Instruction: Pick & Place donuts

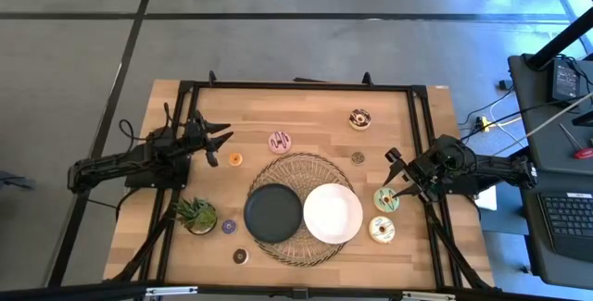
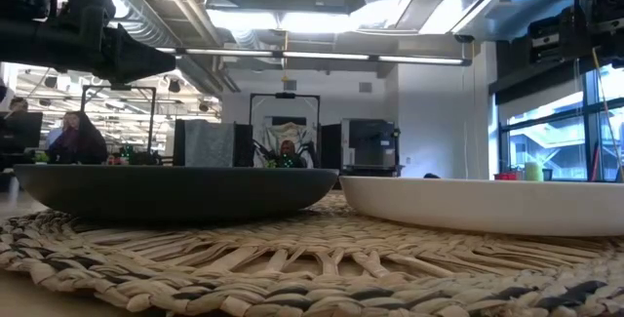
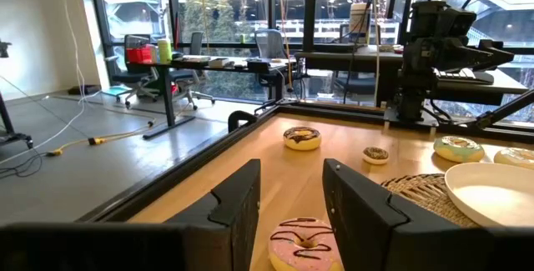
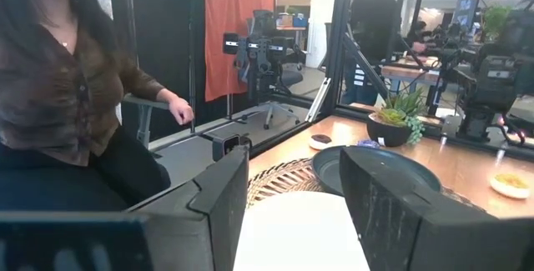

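Donuts lie scattered over the wooden counter (image 1: 306, 116) around a round woven mat (image 1: 306, 210) that carries a black plate (image 1: 273, 213) and a white plate (image 1: 334, 213) side by side. Taking the mat as the landmark: the pink donut (image 1: 279, 141) sits just beyond its far edge, with the orange mini (image 1: 235, 159) near it to the left. The chocolate-and-white donut (image 1: 359, 119) lies farther off toward the far right corner, and a dark mini (image 1: 358, 158) rests just off the mat's far right edge. The green donut (image 1: 386, 200) and the cream donut (image 1: 382, 230) lie just right of the mat. The purple mini (image 1: 229, 226) and the brown mini (image 1: 241, 256) sit off the mat's left near edge, beside a small potted plant (image 1: 197, 214).

The left hand (image 1: 219, 142) hovers left of the mat, its fingers (image 3: 238, 213) parted and holding nothing, with the pink donut (image 3: 304, 244) just ahead of them. The right hand (image 1: 398, 173) hangs right of the mat, close by the green donut, fingers (image 4: 219, 200) apart and empty, pointing over the white plate (image 4: 300, 229). A seated person (image 4: 75, 96) is visible beyond the counter.
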`<state>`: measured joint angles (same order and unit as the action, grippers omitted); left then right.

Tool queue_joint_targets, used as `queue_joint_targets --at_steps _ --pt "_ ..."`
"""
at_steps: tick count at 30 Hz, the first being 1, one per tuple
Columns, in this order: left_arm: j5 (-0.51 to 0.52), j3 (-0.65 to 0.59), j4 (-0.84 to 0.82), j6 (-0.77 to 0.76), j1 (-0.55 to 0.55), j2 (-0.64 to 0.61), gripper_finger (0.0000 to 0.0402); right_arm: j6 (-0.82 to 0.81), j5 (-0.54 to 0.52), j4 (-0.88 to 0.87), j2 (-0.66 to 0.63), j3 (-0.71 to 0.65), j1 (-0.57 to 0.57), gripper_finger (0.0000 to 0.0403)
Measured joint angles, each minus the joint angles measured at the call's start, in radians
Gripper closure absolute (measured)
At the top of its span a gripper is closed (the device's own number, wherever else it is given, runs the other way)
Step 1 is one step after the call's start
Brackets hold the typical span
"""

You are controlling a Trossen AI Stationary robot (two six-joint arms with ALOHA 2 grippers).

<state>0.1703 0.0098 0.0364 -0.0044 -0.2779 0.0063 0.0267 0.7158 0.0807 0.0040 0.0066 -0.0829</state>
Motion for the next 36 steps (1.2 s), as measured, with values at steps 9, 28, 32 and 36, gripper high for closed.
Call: queue_joint_targets --at_steps 9,28,32,36 --pt "0.000 0.000 0.000 0.000 0.000 0.000 0.0274 -0.010 -0.016 0.122 0.000 0.000 0.000 0.0212" --pt "0.000 0.000 0.000 0.000 0.000 0.000 0.0274 -0.159 -0.342 0.117 0.000 0.000 0.000 0.0210" --pt "0.000 0.000 0.000 0.000 0.000 0.000 0.0274 -0.187 -0.490 0.039 0.001 0.000 0.000 0.0181" --pt "0.000 0.000 0.000 0.000 0.000 0.000 0.0274 -0.209 -0.583 -0.004 0.001 0.000 0.000 0.0127"
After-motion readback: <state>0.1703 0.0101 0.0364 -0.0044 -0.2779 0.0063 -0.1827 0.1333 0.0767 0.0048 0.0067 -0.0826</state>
